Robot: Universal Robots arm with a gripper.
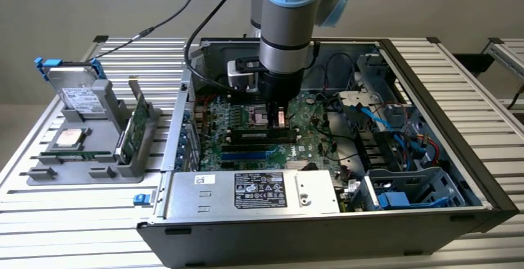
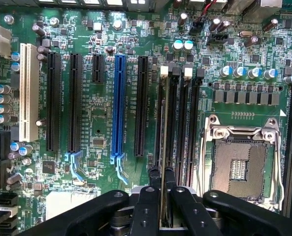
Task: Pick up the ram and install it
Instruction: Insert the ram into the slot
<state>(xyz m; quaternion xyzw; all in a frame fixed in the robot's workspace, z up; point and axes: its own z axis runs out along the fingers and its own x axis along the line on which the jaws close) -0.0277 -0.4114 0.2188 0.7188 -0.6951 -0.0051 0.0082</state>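
My gripper (image 2: pixel 161 172) is shut on the ram (image 2: pixel 163 128), a thin green stick that I see edge-on, running away from the fingertips (image 2: pixel 152 173). The stick hangs in line with the outermost of the black memory slots (image 2: pixel 182 128), the one with a white latch (image 2: pixel 164 71), next to the bare processor socket (image 2: pixel 242 162). Whether it touches the slot I cannot tell. In the exterior view the gripper (image 1: pixel 278 118) reaches down into the open computer case (image 1: pixel 458 158), just above the motherboard (image 1: pixel 237 112).
A grey tray (image 1: pixel 41 174) at the exterior view's left holds a drive (image 1: pixel 78 94), a square silver chip (image 1: pixel 70 137), a tall green card (image 1: pixel 135 124) and a thin green strip (image 1: pixel 78 156). The power supply (image 1: pixel 254 192), a drive cage (image 1: pixel 418 189) and cables (image 1: pixel 369 106) crowd the case.
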